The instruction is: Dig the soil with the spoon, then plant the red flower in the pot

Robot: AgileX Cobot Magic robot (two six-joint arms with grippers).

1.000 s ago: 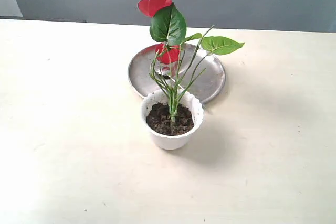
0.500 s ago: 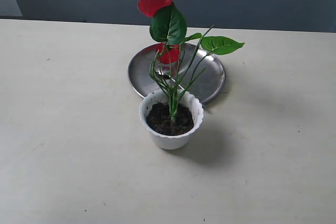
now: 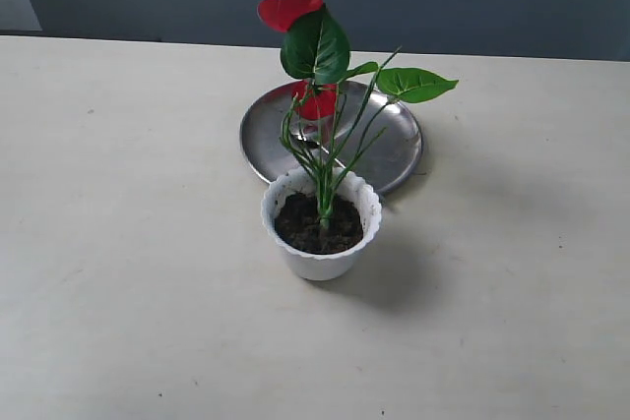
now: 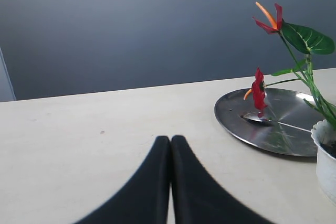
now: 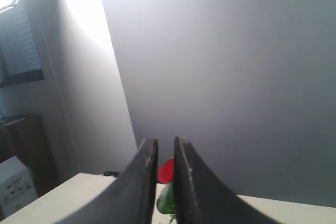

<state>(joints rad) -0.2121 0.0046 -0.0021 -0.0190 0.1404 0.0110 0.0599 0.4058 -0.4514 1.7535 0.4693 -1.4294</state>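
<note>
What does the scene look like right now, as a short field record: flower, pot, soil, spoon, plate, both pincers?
red flower: upright, stems in the soil
pot: on the table, in front of the steel plate in the exterior view
soil: fills the pot around the stems
spoon: lying on the steel plate
steel plate: flat on the table
left pincer: shut, empty, well above the table, apart from the pot
right pincer: nearly closed, holding nothing, raised and pointing towards the wall
task state: flower looks planted
</note>
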